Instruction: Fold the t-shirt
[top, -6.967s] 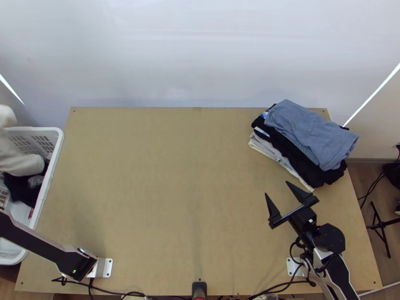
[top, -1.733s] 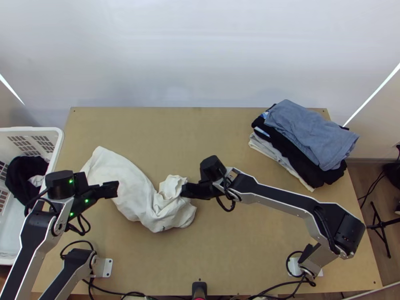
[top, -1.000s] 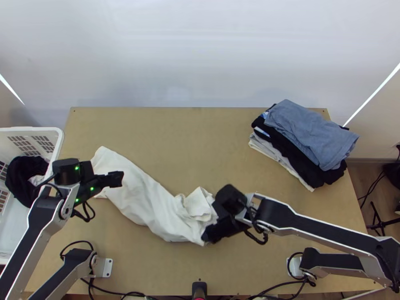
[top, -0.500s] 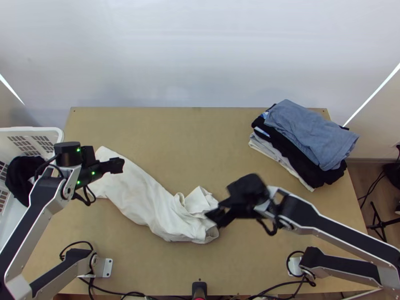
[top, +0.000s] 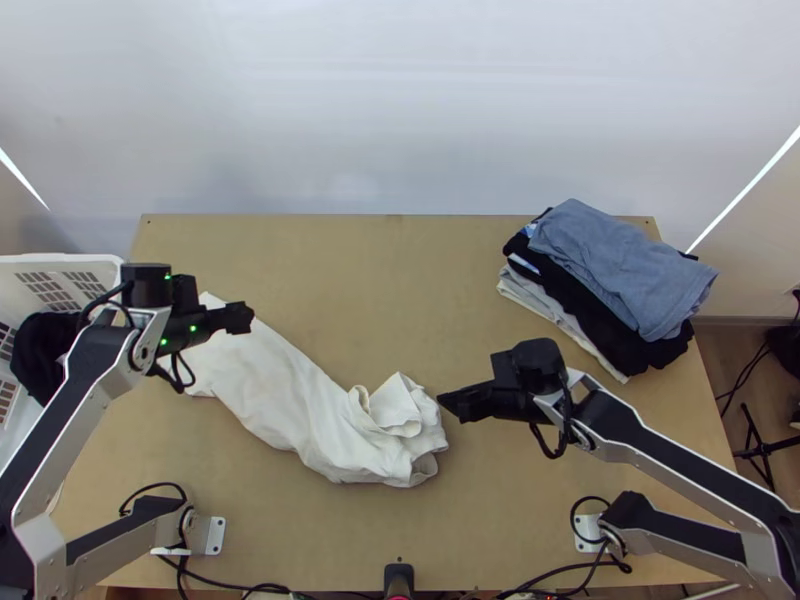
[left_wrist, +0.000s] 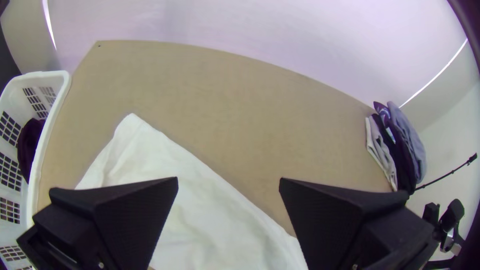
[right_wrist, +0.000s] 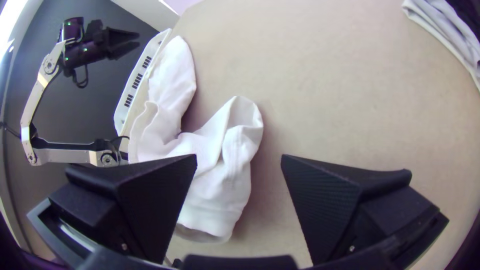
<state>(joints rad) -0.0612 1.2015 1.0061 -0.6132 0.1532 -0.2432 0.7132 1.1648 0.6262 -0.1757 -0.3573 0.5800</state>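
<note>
The white t-shirt (top: 290, 400) lies bunched in a long diagonal strip on the left half of the table, its right end crumpled. My left gripper (top: 250, 317) is over the shirt's upper left end. In the left wrist view my left gripper (left_wrist: 229, 182) stands open above the white cloth (left_wrist: 200, 210). At the crumpled right end, my right gripper (top: 442, 402) is close beside the cloth in the top view. My right gripper (right_wrist: 239, 160) is open in the right wrist view, with the shirt (right_wrist: 212, 165) beyond its fingers and nothing held.
A stack of folded clothes (top: 620, 270), blue-grey on top, lies at the table's far right corner. A white basket (top: 68, 262) with dark cloth (top: 40, 350) stands at the left edge. Bare tabletop (top: 400, 290) stretches between shirt and stack.
The shirt came onto the table from the basket side, and its right end was drawn toward the lower right. My right gripper let go and moved off rightward; my left gripper shifted up the picture.
</note>
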